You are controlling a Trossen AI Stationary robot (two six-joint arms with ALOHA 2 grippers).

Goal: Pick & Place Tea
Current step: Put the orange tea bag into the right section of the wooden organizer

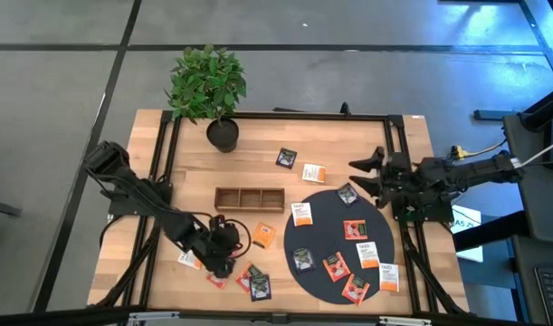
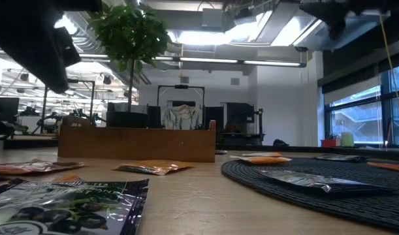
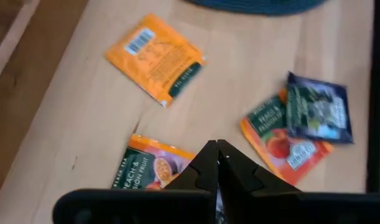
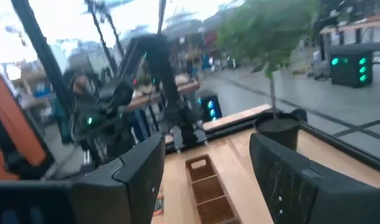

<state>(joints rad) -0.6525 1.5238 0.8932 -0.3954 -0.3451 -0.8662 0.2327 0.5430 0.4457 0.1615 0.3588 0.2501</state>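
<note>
Here the left gripper (image 1: 224, 258), fingers pressed together and empty, is hovering near the table's (image 1: 258, 145) front edge among scattered tea sachets (image 1: 258, 237). The right gripper (image 1: 368, 174), jaws wide and empty, is hanging by the right edge over the black mat (image 1: 335, 240), where more sachets are lying. The wooden tray (image 1: 249, 198) is sitting mid-table, the potted plant (image 1: 209, 86) at the back.

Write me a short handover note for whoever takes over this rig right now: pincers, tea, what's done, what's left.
Left pincer: shut, empty, low over the sachets near the table's front edge.
Right pincer: open, empty, raised at the black round mat's far right edge.
Tea: about nine sachets on the mat, an orange sachet and several more on bare wood.
Done: nothing visibly; the wooden tray looks empty.
Left: every sachet.
</note>
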